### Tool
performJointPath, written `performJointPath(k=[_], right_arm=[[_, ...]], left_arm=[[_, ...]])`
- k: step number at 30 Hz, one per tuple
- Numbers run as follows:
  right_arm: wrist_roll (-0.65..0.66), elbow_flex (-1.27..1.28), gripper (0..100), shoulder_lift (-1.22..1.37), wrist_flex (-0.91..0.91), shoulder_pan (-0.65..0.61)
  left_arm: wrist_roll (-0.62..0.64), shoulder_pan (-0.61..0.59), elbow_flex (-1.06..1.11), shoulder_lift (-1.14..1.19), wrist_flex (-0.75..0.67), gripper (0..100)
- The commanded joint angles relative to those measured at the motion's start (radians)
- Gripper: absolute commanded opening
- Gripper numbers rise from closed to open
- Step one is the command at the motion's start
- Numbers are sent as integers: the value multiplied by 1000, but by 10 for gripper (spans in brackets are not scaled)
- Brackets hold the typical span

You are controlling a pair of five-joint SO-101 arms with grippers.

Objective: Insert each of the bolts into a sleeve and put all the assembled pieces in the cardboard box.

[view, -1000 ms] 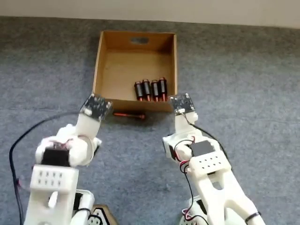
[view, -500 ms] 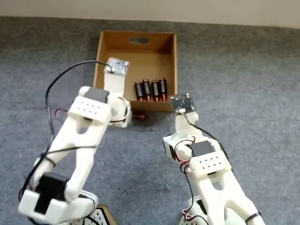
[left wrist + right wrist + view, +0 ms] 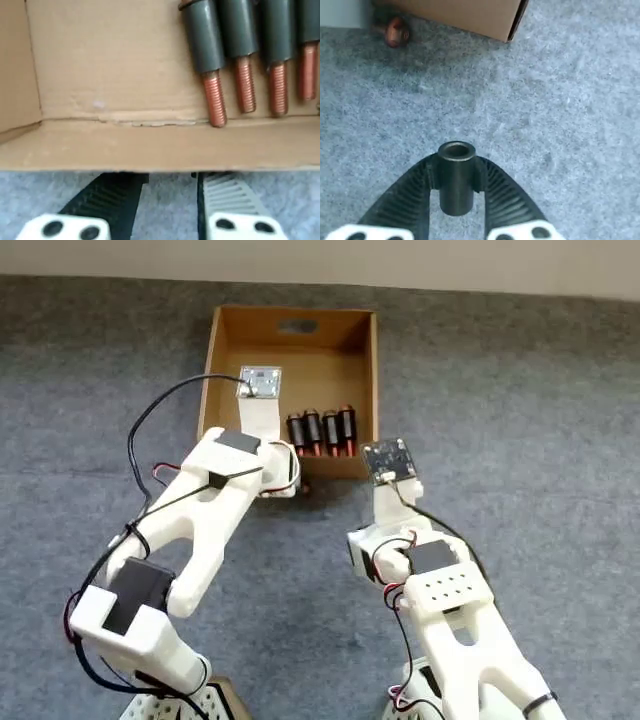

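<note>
Left tool [image 3: 169, 179] reached box [image 3: 150, 150], open; right tool [image 3: 455, 167] clamps sleeve [image 3: 456, 182].

light: bright, even | shadows: soft, faint | source: diffuse, from overhead

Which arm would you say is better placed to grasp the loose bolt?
Left: the left fingers are open and empty at the cardboard box, near the bolt; the right fingers hold a sleeve.

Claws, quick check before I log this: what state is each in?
Left claw: open, empty.
Right claw: closed on a dark grey cylindrical sleeve.
</note>
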Motion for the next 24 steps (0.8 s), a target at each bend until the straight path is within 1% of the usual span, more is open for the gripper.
performJointPath(k=[1,11,18,22,24], right_arm=[[-2,-2,5,-33,-12,12],[-2,-2,5,-33,-10,12],[-2,-2,5,-33,-10,12],[-2,-2,5,-33,-10,12],[-2,-2,5,-35,-10,12]], left_arm=[[9,12,-31,-5,-51,167],[11,7,-18,-1,-57,168],[11,7,-21,107,-58,166],[5,12,-27,93,-49,165],[3,12,-28,81,-12,165]])
